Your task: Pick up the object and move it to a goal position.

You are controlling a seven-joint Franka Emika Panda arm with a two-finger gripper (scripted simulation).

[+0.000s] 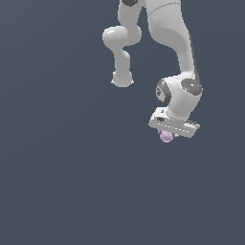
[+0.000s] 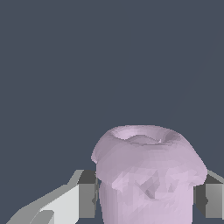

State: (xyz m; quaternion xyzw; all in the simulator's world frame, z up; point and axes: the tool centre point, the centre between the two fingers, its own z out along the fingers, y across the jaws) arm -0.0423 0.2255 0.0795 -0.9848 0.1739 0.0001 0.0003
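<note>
While the white arm hangs over the plain grey floor, its hand sits clamped on the object, a pale lilac lump peeking out at about six o'clock beneath the wrist. Up close, both fingers press its sides. I'd keep the squeeze steady and travel smoothly. Nothing else is near; open room lies all round, though no goal marker shows.
</note>
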